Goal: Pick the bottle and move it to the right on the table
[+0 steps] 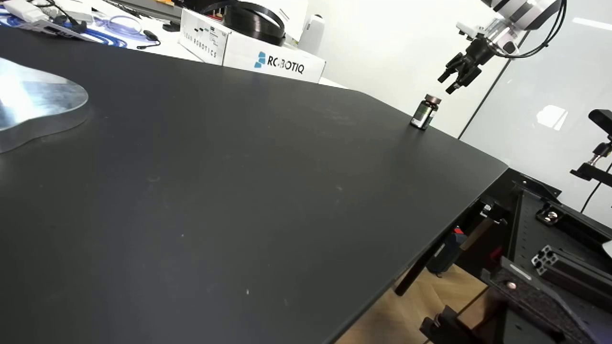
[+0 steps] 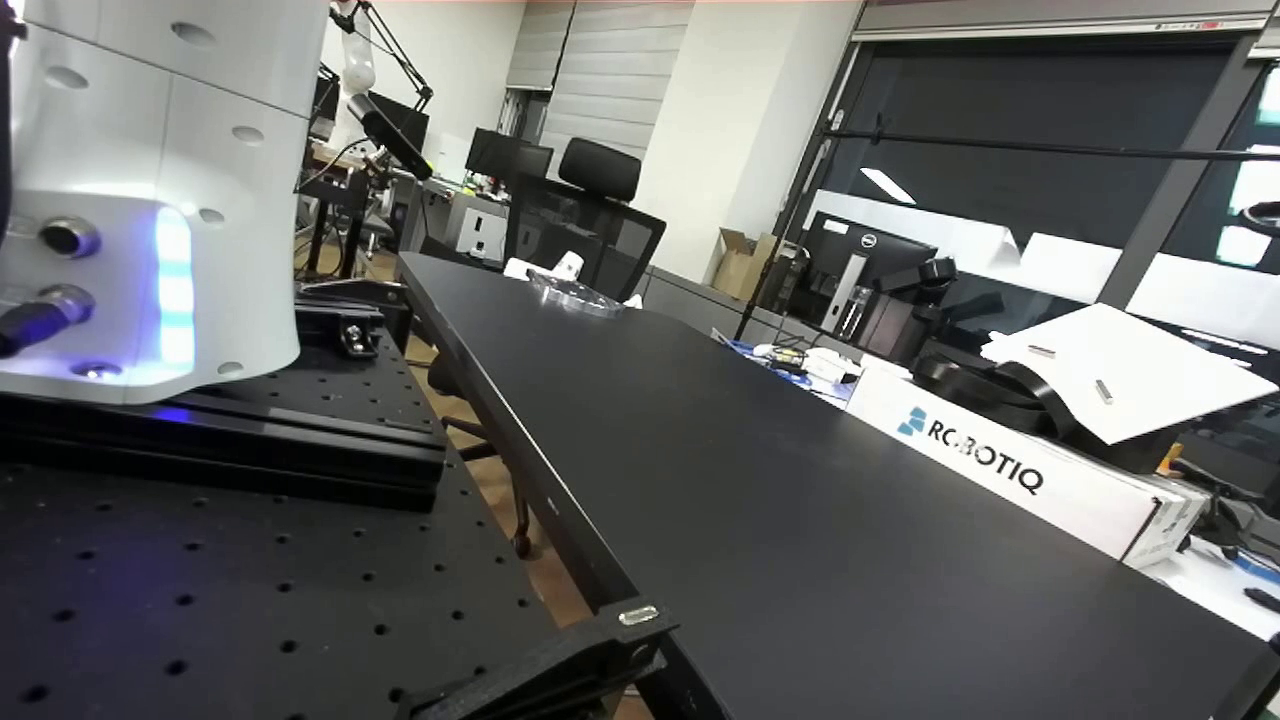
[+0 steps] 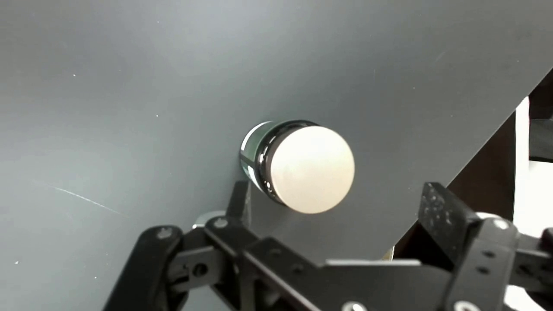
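Observation:
The bottle (image 1: 424,113) is small and dark with a brownish cap and a pale label. It stands upright near the far right edge of the black table (image 1: 248,167) in an exterior view. In the wrist view its pale-lit round cap (image 3: 312,169) faces me, with the green and white label partly visible. My gripper (image 1: 446,84) is above the bottle, tilted and apart from it. In the wrist view the gripper (image 3: 339,206) has its fingers wide apart with nothing between the pads; the bottle appears just beyond the left fingertip. Bottle and gripper are out of view in an exterior view showing the table (image 2: 800,520).
A silver shiny plate (image 1: 43,100) lies on the table; it also shows in an exterior view (image 2: 575,293). White Robotiq boxes (image 1: 272,59) and cables (image 1: 110,31) line the far side. The robot base (image 2: 150,200) stands on a perforated black mount (image 2: 250,600) beside the table.

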Action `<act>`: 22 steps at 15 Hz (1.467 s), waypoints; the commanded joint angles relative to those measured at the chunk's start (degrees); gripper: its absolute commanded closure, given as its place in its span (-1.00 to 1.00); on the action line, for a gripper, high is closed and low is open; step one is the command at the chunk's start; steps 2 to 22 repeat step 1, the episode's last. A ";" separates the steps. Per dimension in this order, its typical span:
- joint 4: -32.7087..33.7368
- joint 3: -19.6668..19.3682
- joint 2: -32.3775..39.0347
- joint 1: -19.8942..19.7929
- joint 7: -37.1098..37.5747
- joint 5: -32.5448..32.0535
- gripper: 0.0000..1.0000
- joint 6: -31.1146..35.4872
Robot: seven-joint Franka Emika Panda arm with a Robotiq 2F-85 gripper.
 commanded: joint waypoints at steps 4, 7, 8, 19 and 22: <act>0.04 -0.13 0.01 0.10 0.06 -0.06 -1.00 -0.13; 0.04 -0.13 0.01 0.10 0.06 -0.06 -1.00 -0.13; 0.04 -0.13 0.01 0.10 0.06 -0.06 -1.00 -0.13; 0.04 -0.13 0.01 0.10 0.06 -0.06 -1.00 -0.13; 0.04 -0.13 0.01 0.10 0.06 -0.06 -1.00 -0.13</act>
